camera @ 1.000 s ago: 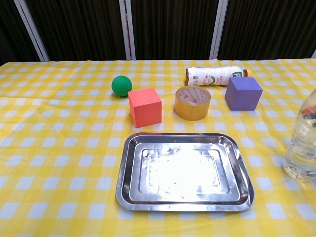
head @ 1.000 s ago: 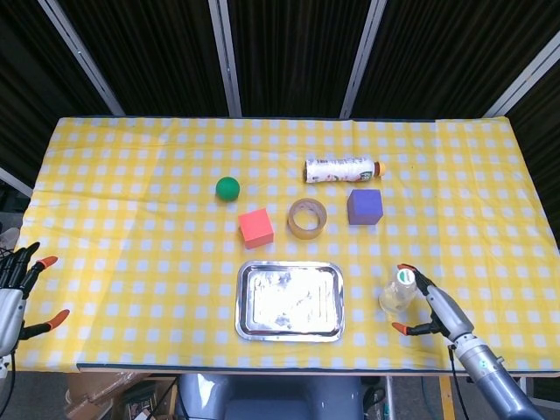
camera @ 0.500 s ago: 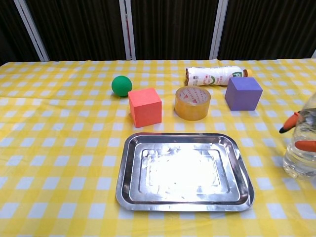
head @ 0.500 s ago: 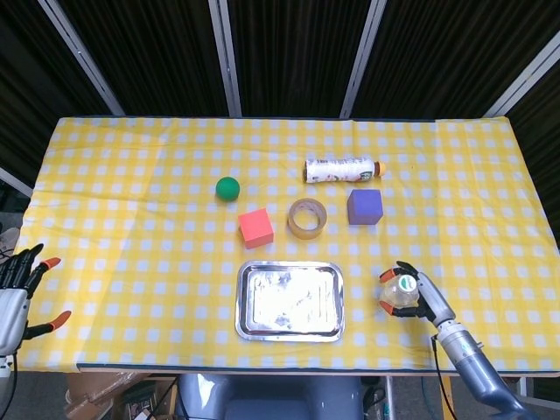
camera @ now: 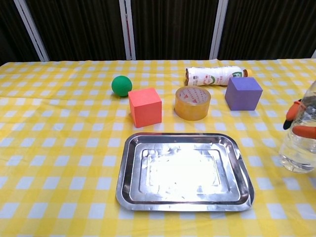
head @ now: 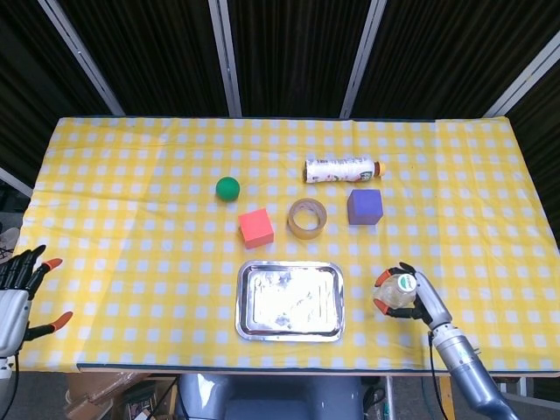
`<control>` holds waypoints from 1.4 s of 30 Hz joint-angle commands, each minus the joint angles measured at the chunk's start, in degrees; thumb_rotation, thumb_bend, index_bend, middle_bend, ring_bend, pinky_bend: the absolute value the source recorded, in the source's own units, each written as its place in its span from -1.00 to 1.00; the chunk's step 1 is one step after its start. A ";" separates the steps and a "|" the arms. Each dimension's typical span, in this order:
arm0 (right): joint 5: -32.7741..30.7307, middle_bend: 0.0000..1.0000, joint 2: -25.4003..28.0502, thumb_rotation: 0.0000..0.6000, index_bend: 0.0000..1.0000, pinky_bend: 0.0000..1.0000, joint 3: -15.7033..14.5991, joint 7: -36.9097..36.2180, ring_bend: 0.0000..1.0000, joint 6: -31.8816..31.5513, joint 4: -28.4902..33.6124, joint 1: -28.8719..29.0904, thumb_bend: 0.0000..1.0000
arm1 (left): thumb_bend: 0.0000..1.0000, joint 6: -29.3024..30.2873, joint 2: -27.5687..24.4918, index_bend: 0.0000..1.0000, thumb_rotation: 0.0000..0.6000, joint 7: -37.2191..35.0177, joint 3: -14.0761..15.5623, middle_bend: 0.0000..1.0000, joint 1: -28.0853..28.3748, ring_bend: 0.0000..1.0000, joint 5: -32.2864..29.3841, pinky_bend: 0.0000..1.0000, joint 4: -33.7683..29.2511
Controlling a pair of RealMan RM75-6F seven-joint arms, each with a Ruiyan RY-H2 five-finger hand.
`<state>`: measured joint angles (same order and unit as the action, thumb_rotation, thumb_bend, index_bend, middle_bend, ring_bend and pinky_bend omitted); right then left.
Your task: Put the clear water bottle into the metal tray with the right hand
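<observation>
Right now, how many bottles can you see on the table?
2. The clear water bottle stands right of the tray, gripped by the right hand. The white bottle lies at the back, behind the purple block.

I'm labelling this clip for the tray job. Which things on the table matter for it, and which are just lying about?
Part of the job:
clear water bottle, upright
metal tray
right hand, fingers around the bottle

Just lying about:
green ball
red cube
tape roll
purple cube
white labelled bottle, on its side
left hand, holding nothing
</observation>
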<state>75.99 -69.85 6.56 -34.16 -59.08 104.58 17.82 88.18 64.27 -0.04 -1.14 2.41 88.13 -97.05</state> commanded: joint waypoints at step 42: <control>0.37 0.25 -3.54 1.00 0.60 -1.00 2.39 19.79 -0.40 -5.58 13.62 3.83 0.17 | -0.70 2.60 -2.99 -0.62 1.00 -6.34 -0.63 -0.96 -1.34 -1.00 0.56 -1.00 -0.10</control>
<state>78.28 -72.50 11.60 -11.57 -66.72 121.75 22.29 90.77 61.27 -6.39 -1.75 1.07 88.69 -97.14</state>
